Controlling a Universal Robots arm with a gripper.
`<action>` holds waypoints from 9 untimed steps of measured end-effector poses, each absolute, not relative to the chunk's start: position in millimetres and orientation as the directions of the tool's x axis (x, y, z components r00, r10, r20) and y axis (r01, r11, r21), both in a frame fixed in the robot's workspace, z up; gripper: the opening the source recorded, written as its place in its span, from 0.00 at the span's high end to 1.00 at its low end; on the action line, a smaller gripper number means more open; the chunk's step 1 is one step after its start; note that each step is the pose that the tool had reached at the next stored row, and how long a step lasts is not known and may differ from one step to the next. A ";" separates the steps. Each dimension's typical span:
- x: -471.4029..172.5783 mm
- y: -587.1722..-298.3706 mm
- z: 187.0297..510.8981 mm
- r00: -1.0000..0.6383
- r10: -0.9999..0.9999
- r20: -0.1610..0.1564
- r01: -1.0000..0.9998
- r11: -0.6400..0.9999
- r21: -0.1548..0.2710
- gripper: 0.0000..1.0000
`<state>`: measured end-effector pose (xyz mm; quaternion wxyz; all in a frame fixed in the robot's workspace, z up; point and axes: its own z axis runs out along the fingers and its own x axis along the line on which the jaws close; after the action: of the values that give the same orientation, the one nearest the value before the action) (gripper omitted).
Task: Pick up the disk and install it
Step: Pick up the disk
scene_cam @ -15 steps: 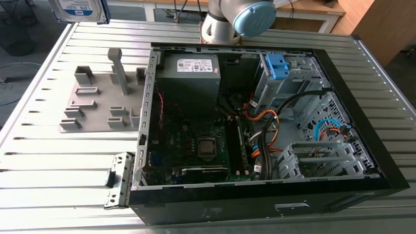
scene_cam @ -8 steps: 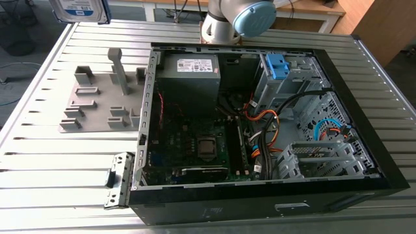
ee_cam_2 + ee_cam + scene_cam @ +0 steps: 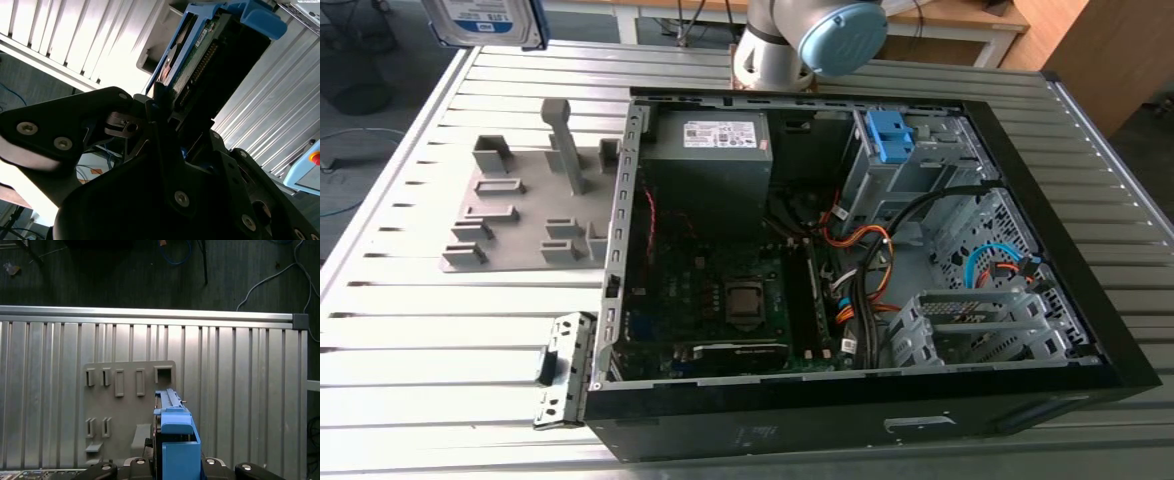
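Tool [image 3: 169, 107] clamps the disk [image 3: 487, 22], partly cut off from view.

Silver-grey arm [image 3: 767, 55], pale blue joint cap [image 3: 843, 35]; black end effector [image 3: 175, 112] (silver screws [image 3: 181, 198] dotted across its plates).

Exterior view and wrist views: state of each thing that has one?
disk: clamped in the gripper, held up above the table, not yet in the case.
gripper: shut on the disk.
computer case: lying on its side on the table, side panel off, inside exposed.
grey holder: flat on the table beside the case, the disk not in it.
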<state>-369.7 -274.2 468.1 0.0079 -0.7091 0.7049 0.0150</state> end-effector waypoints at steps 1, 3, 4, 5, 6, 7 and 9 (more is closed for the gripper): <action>-369.6 -274.3 468.1 0.006 -0.999 -0.032 -1.000 -0.006 0.010 0.64; -369.3 -274.7 468.1 0.006 -0.999 -0.032 -1.000 -0.006 0.010 0.64; -369.2 -274.8 468.1 0.006 -0.999 -0.032 -1.000 -0.006 0.010 0.64; -369.0 -275.0 468.1 0.006 -0.999 -0.032 -1.000 -0.006 0.010 0.64; -368.9 -275.1 468.1 0.006 -0.999 -0.032 -1.000 -0.006 0.010 0.64; -368.8 -275.2 468.1 0.006 -0.999 -0.032 -1.000 -0.006 0.010 0.64; -368.5 -275.4 468.1 0.006 -0.999 -0.032 -1.000 -0.006 0.010 0.64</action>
<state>-368.5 -275.4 468.1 0.0079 -0.7091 0.7049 0.0150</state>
